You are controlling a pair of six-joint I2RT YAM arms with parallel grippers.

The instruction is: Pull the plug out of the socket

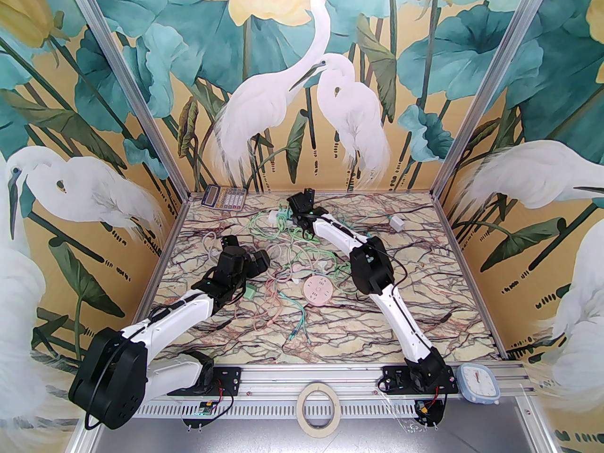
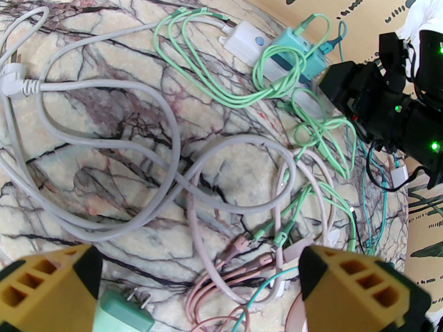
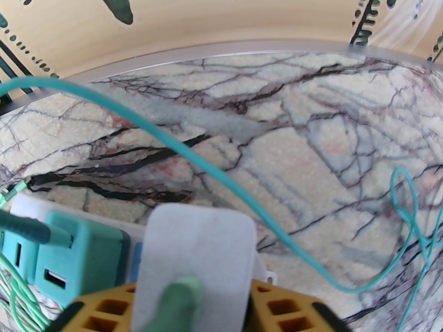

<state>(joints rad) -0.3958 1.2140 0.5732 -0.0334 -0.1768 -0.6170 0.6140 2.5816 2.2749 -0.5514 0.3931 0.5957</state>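
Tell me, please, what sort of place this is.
Probably a robot test booth: aluminium frame, heron-printed panels, marble-patterned table, left arm and right arm bolted at its near edge.

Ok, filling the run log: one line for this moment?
right pincer shut on white square charger plug | plug apparently seated in white power strip | left pincer open

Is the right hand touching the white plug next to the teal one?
Touching. The right wrist view shows the right hand closed around the white plug, with both yellow fingers flat against its sides and no gap.
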